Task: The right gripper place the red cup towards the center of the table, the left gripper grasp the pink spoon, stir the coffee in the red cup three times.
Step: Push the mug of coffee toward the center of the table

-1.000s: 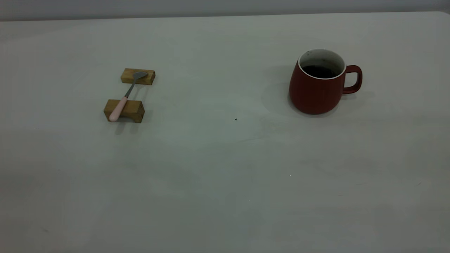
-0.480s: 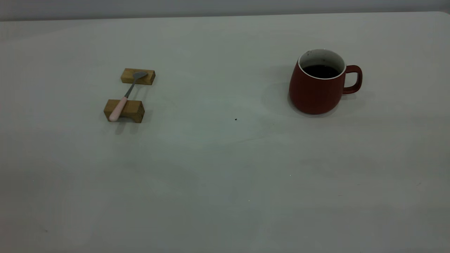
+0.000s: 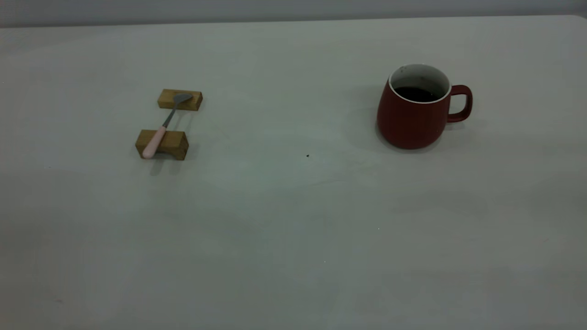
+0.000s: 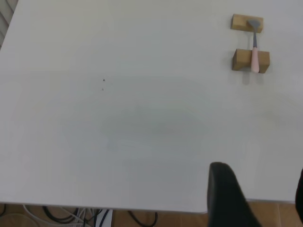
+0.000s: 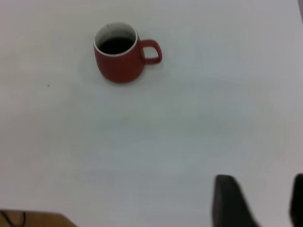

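Observation:
The red cup (image 3: 415,114) stands upright on the right half of the table (image 3: 293,220), handle pointing right, with dark coffee (image 3: 416,94) inside. On the left, the pink spoon (image 3: 163,126) lies across two tan wooden blocks, bowl on the far block (image 3: 179,99) and handle on the near block (image 3: 162,144). Neither arm shows in the exterior view. The left gripper (image 4: 260,196) hangs open and empty over the table's edge, far from the pink spoon (image 4: 254,49). Well away from the red cup (image 5: 118,64) and its coffee (image 5: 116,45), the right gripper (image 5: 262,198) is open and empty.
A tiny dark speck (image 3: 307,156) lies near the table's middle. Bare tabletop stretches between the blocks and the cup. Cables (image 4: 71,215) and a brown floor (image 4: 180,220) show beyond the table edge in the left wrist view.

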Robot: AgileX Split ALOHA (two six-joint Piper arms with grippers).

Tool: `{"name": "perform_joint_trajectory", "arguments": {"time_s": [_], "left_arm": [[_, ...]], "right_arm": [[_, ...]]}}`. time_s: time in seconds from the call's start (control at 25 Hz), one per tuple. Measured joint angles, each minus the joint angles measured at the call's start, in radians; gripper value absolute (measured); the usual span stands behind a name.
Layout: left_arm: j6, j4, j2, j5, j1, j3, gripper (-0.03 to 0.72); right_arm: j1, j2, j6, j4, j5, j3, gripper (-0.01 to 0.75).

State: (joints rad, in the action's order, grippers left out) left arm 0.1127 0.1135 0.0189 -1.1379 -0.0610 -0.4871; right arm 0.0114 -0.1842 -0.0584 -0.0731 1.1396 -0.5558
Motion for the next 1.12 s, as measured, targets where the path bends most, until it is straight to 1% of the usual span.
{"name": "perform_joint_trajectory", "arguments": {"time_s": [0.04,0.12,0.2,0.24,0.44,0.68,0.96,1.12], "left_arm": [[0.0,0.0,0.0,0.0,0.0,0.0,0.432],[0.0,0.0,0.0,0.0,0.0,0.0,0.432],[0.0,0.0,0.0,0.0,0.0,0.0,0.432],[0.0,0.0,0.0,0.0,0.0,0.0,0.432],[0.0,0.0,0.0,0.0,0.0,0.0,0.432],[0.0,0.0,0.0,0.0,0.0,0.0,0.432],[0.0,0.0,0.0,0.0,0.0,0.0,0.432],[-0.001,0.0,0.0,0.0,0.0,0.0,0.432]], "right_arm": [[0.0,-0.049,-0.013,0.0,0.0,-0.025,0.487],[0.0,-0.165,-0.06,0.0,-0.005,-0.085,0.639],[0.0,-0.296,-0.111,0.0,-0.027,-0.13,0.706],[0.0,-0.352,-0.134,0.001,-0.045,-0.143,0.716],[0.0,-0.698,-0.333,0.003,-0.193,-0.2,0.713],[0.0,-1.107,-0.612,-0.032,-0.358,-0.307,0.67],[0.008,-1.506,-0.913,-0.134,-0.45,-0.473,0.654],[0.03,-1.684,-0.993,-0.144,-0.484,-0.573,0.646]]}}
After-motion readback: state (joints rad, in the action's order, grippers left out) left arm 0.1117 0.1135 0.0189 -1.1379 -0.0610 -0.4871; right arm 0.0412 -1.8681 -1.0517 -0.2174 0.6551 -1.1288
